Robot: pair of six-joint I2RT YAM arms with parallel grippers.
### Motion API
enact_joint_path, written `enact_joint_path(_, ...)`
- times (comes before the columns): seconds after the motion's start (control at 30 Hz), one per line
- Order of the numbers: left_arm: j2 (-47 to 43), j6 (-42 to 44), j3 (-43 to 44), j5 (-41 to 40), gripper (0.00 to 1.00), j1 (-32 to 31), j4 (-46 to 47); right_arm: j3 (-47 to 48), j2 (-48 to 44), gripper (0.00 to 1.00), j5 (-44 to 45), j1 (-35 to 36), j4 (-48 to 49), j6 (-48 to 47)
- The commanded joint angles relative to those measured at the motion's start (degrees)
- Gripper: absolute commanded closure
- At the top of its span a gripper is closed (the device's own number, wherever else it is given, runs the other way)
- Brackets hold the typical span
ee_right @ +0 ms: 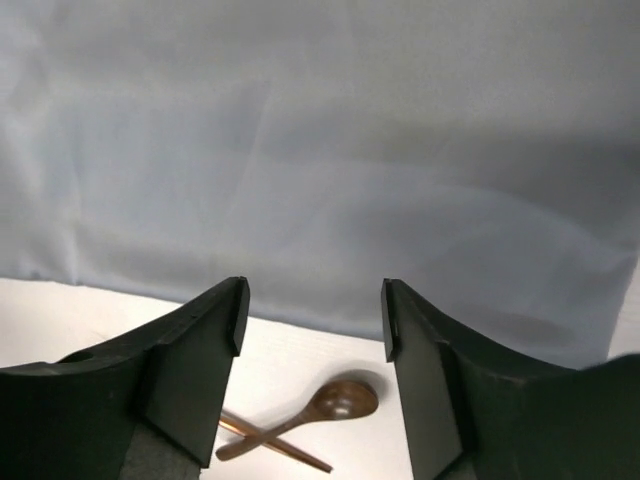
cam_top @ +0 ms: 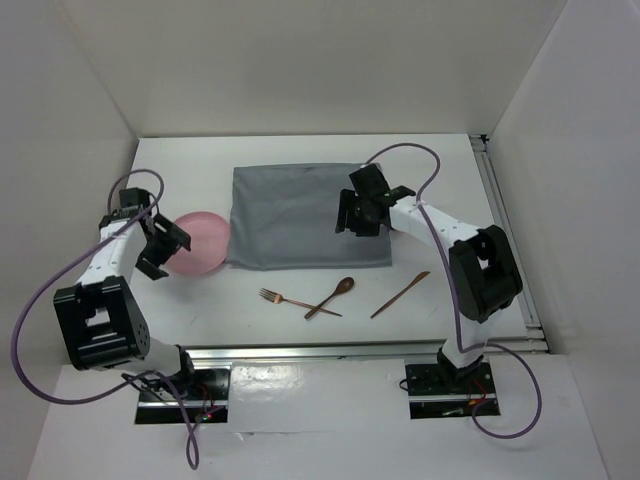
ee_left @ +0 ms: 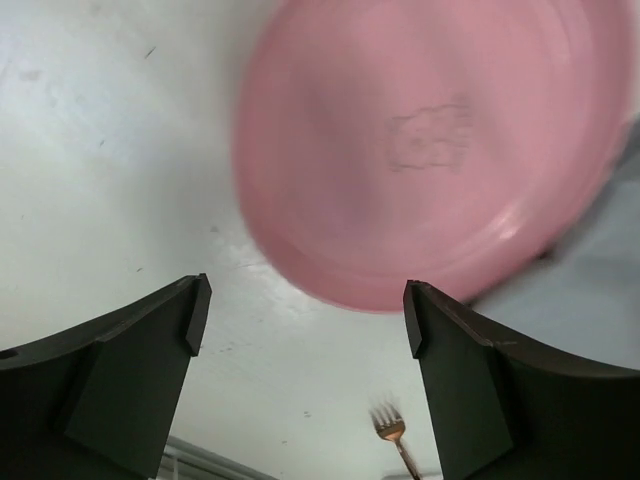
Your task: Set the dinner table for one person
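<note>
The desk (cam_top: 180, 160) is the one thing here that is not to be picked up. It is a broad white slab, stiff and surely heavy, with metal rails (cam_top: 505, 230) along its 3 o'clock and 6 o'clock edges. It fills the floor of the top view and lies under both arms. Its surface looks smooth, so I judge light things will slide on it when nudged.

What gets lifted is what lies on it. The pink plate (cam_top: 200, 242) looks like light, rigid plastic, shallow and a little slippery. The best hold is a pinch on its thin rim, not its face. It sits at 9 o'clock of the grey cloth (cam_top: 300, 215), its edge meeting the cloth's edge. Whether it overlaps I cannot tell.

The left hand (cam_top: 168, 252) is spread wide and holds nothing. It stands above the desk at about 8 o'clock of the plate, apart from its rim. In its wrist view the plate spreads from 12 to 1 o'clock beyond the fingers (ee_left: 195, 315).

The right hand (cam_top: 358, 215) is also wide and bare, over the cloth's 3 o'clock half. The cloth is soft and will bunch if dragged.

At 6 o'clock of the cloth, on bare desk, a fork (cam_top: 285, 299) and a wooden spoon (cam_top: 338, 292) lie crossed. A slim knife (cam_top: 400, 295) lies apart at their 3 o'clock.
</note>
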Motion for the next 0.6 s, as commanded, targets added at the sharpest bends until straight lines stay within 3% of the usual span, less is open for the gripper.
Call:
enact_joint_path(0.0,0.2,-3.7,-5.2,0.6,0.05,2.1,0.1,-0.3,-4.8,0.32,1.0,0.5,-1.1,-0.8)
enact_joint_path(0.03,0.2,-3.7,-6.2,2.4,0.12,3.5,1.1,-0.3,-5.4,0.31,1.0,0.5,-1.6,-1.3)
enact_joint_path(0.13,1.6,-4.3,-8.2,3.9,0.14,5.3,5.3,-0.3,-6.0,0.24,2.1,0.5,-2.9,-1.8)
enact_joint_path(0.23,4.7,-5.7,-9.3,4.4,0.16,6.8,7.4,-0.9,-7.4,0.24,2.6,0.5,-3.4,-2.4)
enact_joint_path(0.33,7.7,-6.9,-9.9,5.2,0.25,8.1,9.6,-0.9,-9.1,0.23,2.6,-0.1,-3.9,-2.4)
enact_joint_path(0.37,8.4,-7.4,-9.9,6.5,0.33,8.1,10.2,-0.9,-9.6,0.23,3.1,-0.1,-4.5,-2.4)
enact_joint_path(0.4,8.4,-7.4,-9.9,6.5,0.49,8.1,10.3,-0.9,-9.6,0.23,3.2,-0.6,-4.5,-2.4)
enact_joint_path(0.5,9.2,-7.4,-7.8,6.5,0.71,8.6,8.4,-0.9,-11.0,0.23,3.2,-1.1,-5.0,-2.4)
enact_joint_path(0.53,8.2,-6.9,-6.4,5.5,0.86,9.2,7.5,-1.4,-11.6,0.23,3.2,-1.1,-5.0,-2.4)
enact_joint_path(0.57,7.4,-6.9,-5.7,4.2,0.93,9.8,6.5,-1.4,-12.2,0.23,3.2,-1.1,-5.6,-2.4)
